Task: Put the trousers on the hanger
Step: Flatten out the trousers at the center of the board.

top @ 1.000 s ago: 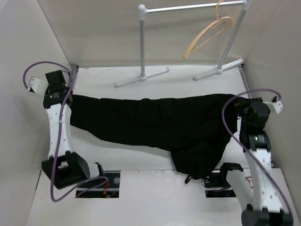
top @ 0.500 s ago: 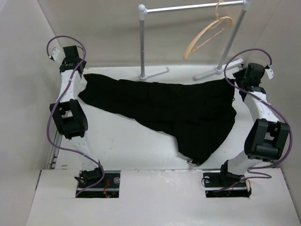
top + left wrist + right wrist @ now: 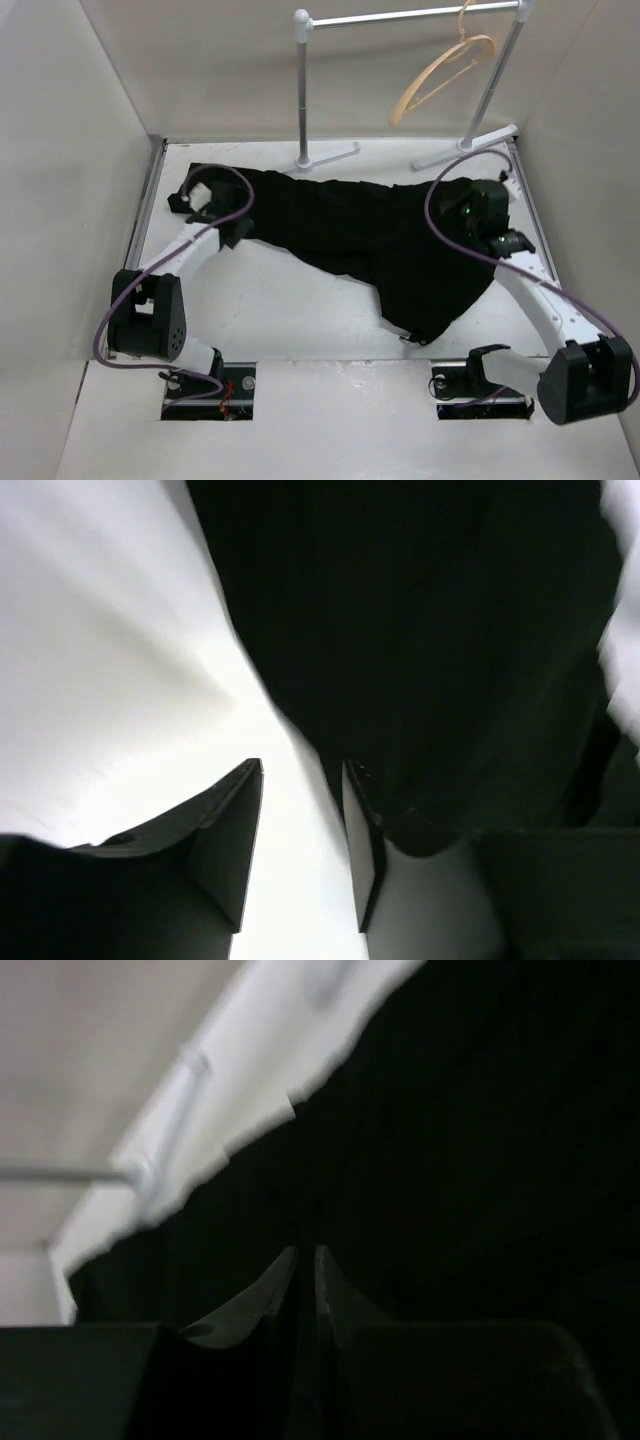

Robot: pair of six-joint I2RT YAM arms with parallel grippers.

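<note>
Black trousers (image 3: 370,235) lie flat on the surface (image 3: 300,320), their long axis running from one arm's reach to the other's, with a bunched fold trailing back toward the right arm's base. The left jaws, seen from the wrist, stand moderately apart with only bare white surface between them. The edge of the cloth lies just beside the right-hand finger (image 3: 362,830) and spreads ahead and to that side, so this end of the garment is not in the grip. The right jaws, in their own wrist view, are pressed almost together, with dark cloth ahead of and around them. Whether a fold is pinched between them cannot be told.

The hanger (image 3: 440,72) hangs by its hook from the rail (image 3: 400,17), well beyond and above both jaws and on the right arm's (image 3: 530,295) side, so that arm looks the nearer to it. The left arm (image 3: 175,255) would probably need to shift its jaws sideways onto the cloth edge before the trousers could be lifted lengthwise toward the hanger's bar.
</note>
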